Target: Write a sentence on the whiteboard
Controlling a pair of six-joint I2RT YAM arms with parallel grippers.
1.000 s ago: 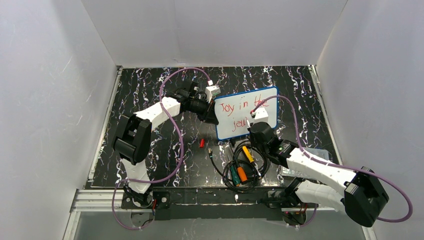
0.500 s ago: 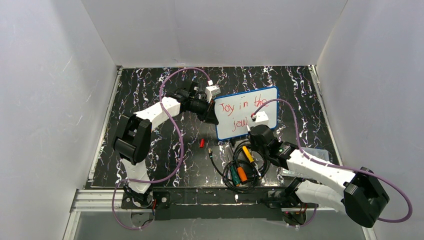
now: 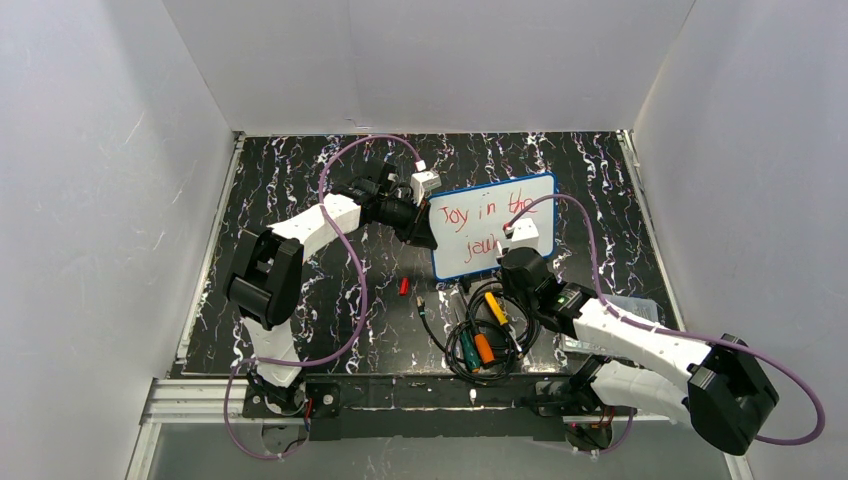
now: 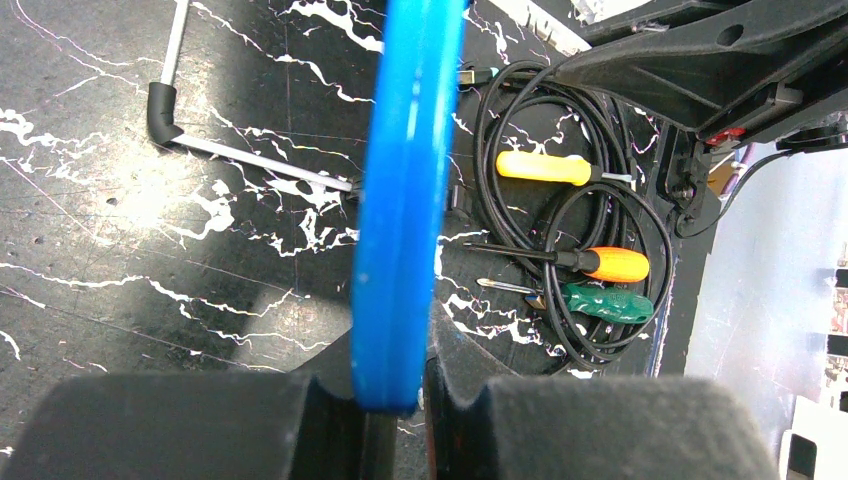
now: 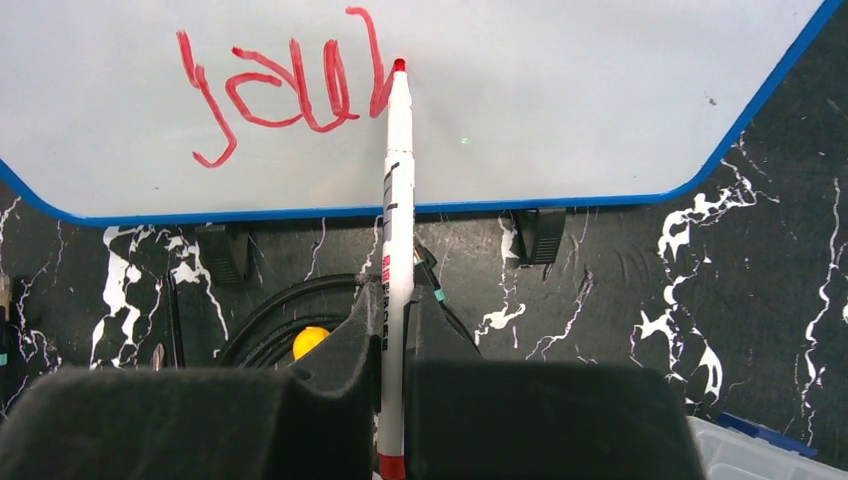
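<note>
The whiteboard (image 3: 500, 225), white with a blue rim, stands propped on the dark table. Red lettering (image 3: 487, 212) reads "Joy in the" on the upper line, with another word begun below it. My left gripper (image 4: 395, 400) is shut on the board's blue left rim (image 4: 405, 180). My right gripper (image 5: 395, 330) is shut on a white marker (image 5: 395, 220). Its red tip (image 5: 399, 66) touches the board at the end of the last red stroke.
A coil of black cable (image 3: 490, 325) with yellow (image 3: 495, 308), orange (image 3: 484, 349) and green (image 3: 468, 350) screwdrivers lies in front of the board. A small red cap (image 3: 404, 286) lies to the left. A clear plastic box (image 3: 625, 305) is under the right arm.
The right gripper has shifted slightly with the marker along the lower line. The left arm and the board have not moved.
</note>
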